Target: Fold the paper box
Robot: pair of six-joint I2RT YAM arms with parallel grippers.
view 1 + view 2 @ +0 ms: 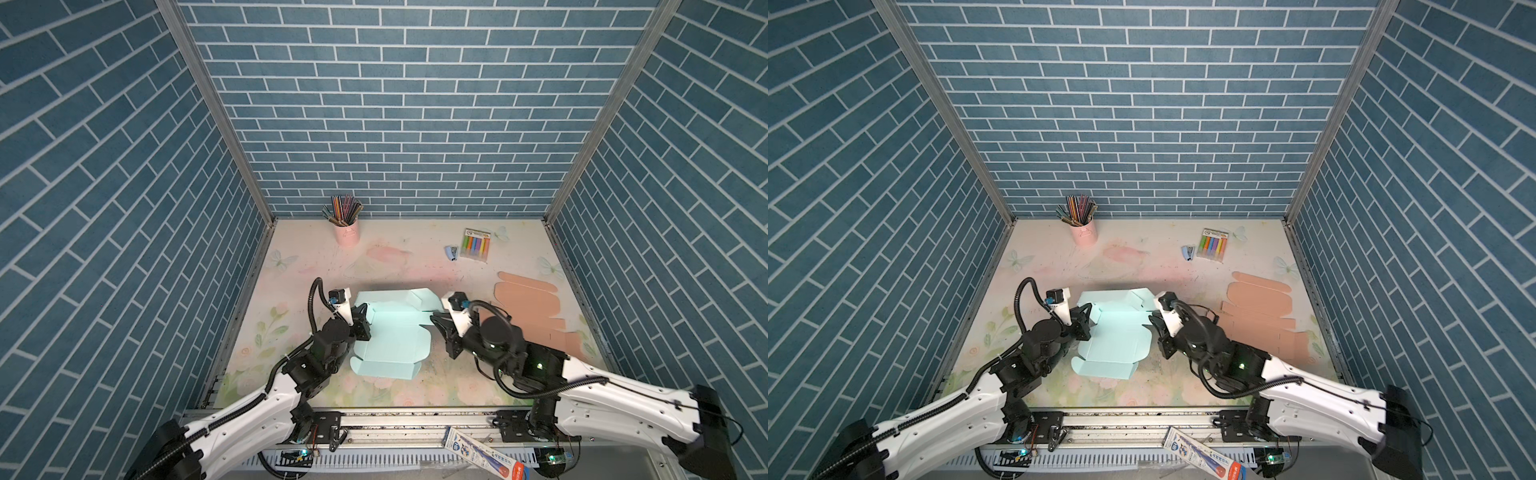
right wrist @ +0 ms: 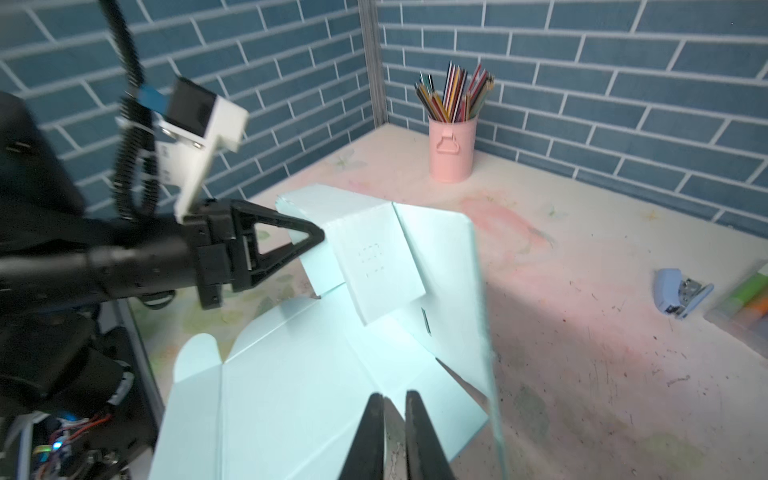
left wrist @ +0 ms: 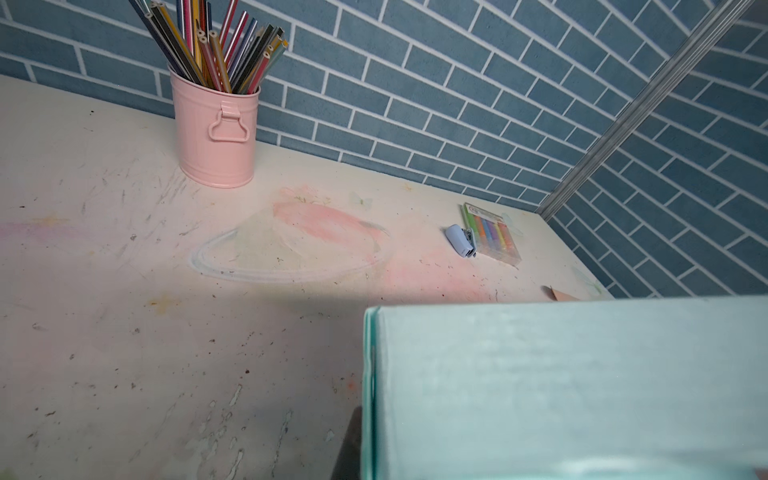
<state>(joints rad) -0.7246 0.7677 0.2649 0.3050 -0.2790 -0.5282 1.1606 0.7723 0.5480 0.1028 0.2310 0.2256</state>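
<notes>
Paper box: a pale blue die-cut blank, shown lying mid-worktop between the two arms. Its base and near lid panel are seen flat, while the far wall and its corner flaps are raised. The left tool is seen closed to a point, with its tip set against the raised flap at the left far corner. Whether paper is pinched there cannot be told. The right tool is shown with its fingers drawn almost together over the right edge of the base, and nothing is visibly gripped.

The step in hand is judged to be the erecting of the side walls. It is best done with the base kept pressed flat and each wall turned up along its scored crease rather than bent mid-panel. The corner flaps should be tucked inside before the wall is released. Light, slow pressure is advised, since thin card is likely to buckle or slide.

A second, peach blank lies flat to the right, well apart. A pink pencil cup stands at the far wall.
</notes>
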